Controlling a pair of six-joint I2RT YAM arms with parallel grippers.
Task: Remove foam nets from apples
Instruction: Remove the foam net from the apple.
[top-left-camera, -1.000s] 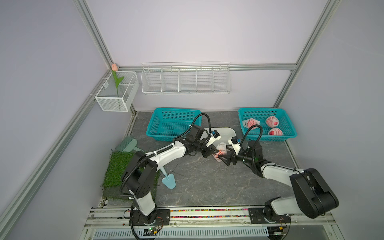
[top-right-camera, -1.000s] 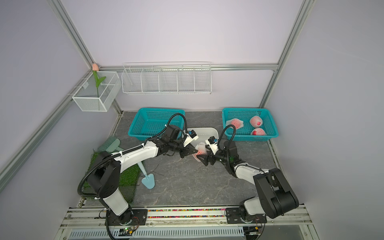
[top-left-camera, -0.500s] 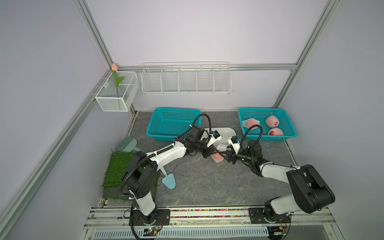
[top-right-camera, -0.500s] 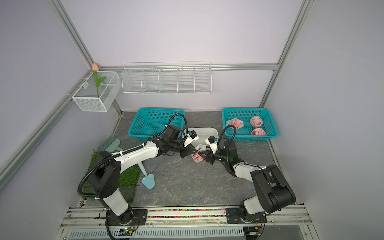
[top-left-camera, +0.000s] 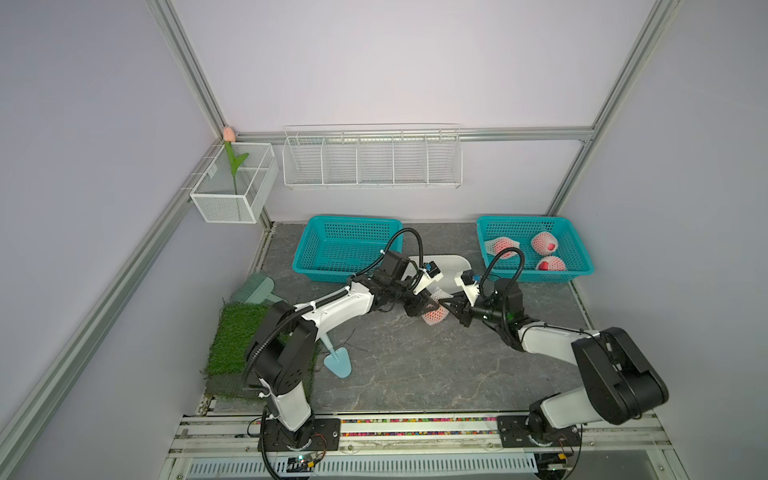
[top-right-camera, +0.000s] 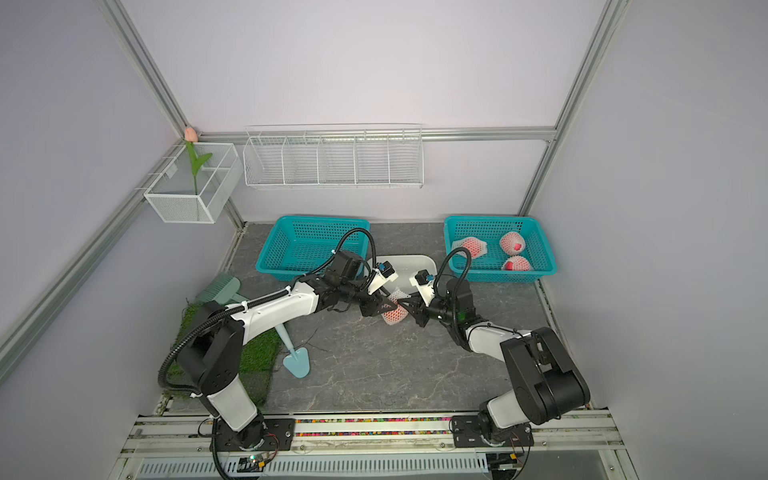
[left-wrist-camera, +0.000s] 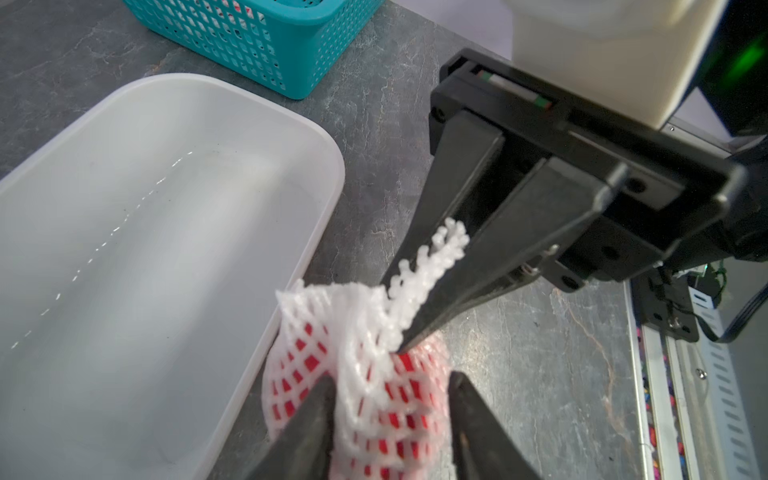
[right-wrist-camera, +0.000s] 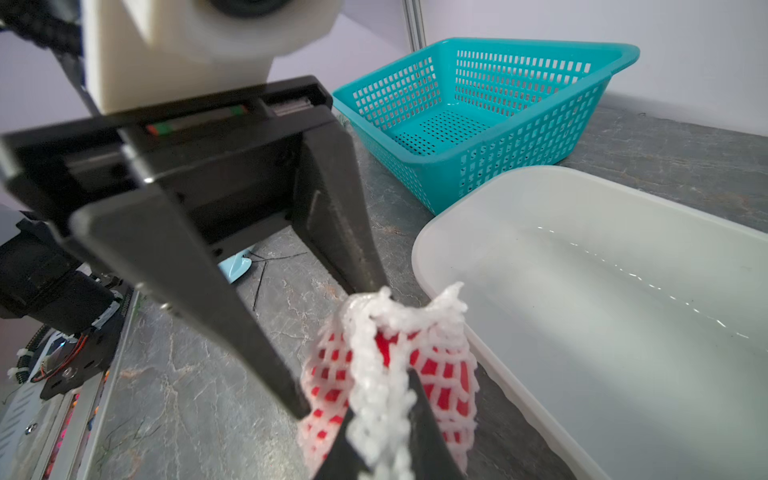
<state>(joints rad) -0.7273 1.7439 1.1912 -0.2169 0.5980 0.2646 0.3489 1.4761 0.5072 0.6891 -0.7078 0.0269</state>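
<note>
Firmly, the right pincer (left-wrist-camera: 400, 343) is clamped together on a bunched edge of the foam net (left-wrist-camera: 365, 324). The left pincer (right-wrist-camera: 338, 349) stands apart, astride the netted apple (right-wrist-camera: 384, 349) at mid-counter (top-left-camera: 415, 365). The white tray (left-wrist-camera: 338, 178) rim runs just beside it, and bare counter stretches toward the front rail (top-left-camera: 415, 419). Three more netted apples (top-left-camera: 544, 243) sit in the teal basket (top-left-camera: 552, 277).

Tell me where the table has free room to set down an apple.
Free: the table front, between blue trowel and right arm; the left basket; the white tray. Crowded: the centre, where left gripper and right gripper meet on a netted apple; right basket holds three.
</note>
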